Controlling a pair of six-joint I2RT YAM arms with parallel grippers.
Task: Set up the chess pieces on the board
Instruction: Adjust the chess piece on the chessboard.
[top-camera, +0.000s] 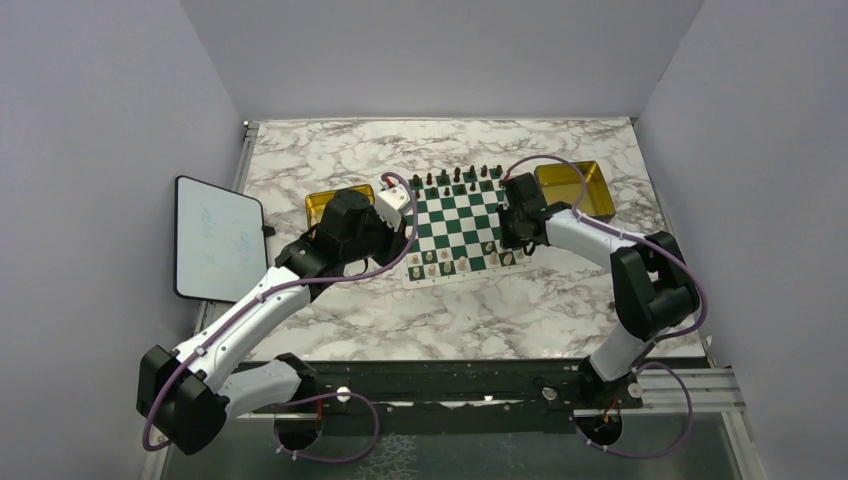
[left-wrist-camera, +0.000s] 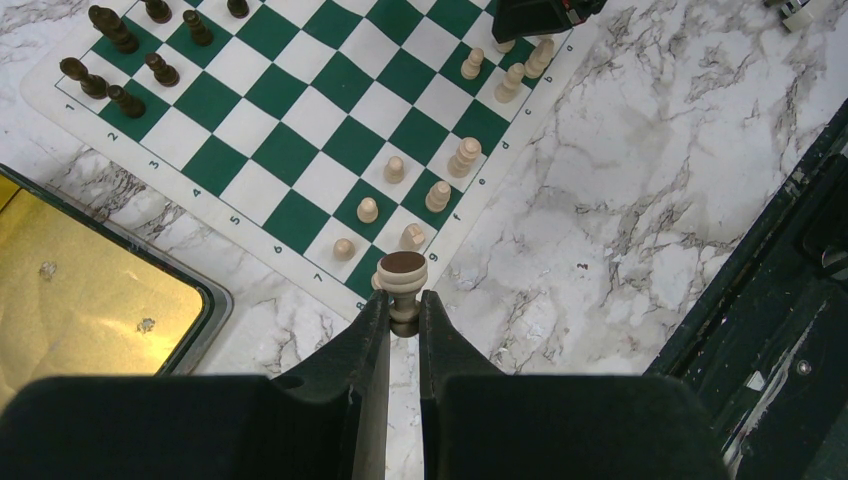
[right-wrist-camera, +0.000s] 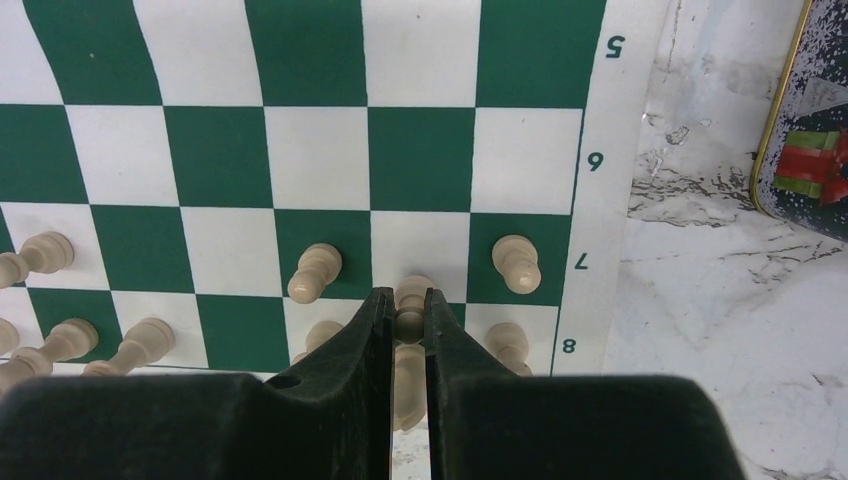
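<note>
The green and white board (top-camera: 460, 215) lies mid-table. Cream chess pieces (top-camera: 450, 262) stand along its near rows. My left gripper (top-camera: 404, 252) hovers at the board's near-left corner, shut on a cream piece (left-wrist-camera: 404, 285) held by the neck, with its brown felt base turned toward the camera. My right gripper (top-camera: 508, 240) is over the near-right part of the board (right-wrist-camera: 420, 150), shut on a cream pawn (right-wrist-camera: 411, 300) that stands in the second row from the edge. Beside it stand other cream pawns (right-wrist-camera: 515, 262). Another cream piece (right-wrist-camera: 408, 385) shows between the fingers below it.
Dark brown pieces (top-camera: 460, 178) line the far rows and show in the left wrist view (left-wrist-camera: 110, 60). A gold tray (top-camera: 322, 206) sits left of the board, another (top-camera: 575, 185) at its right. A white tablet (top-camera: 215, 238) lies at the table's left edge.
</note>
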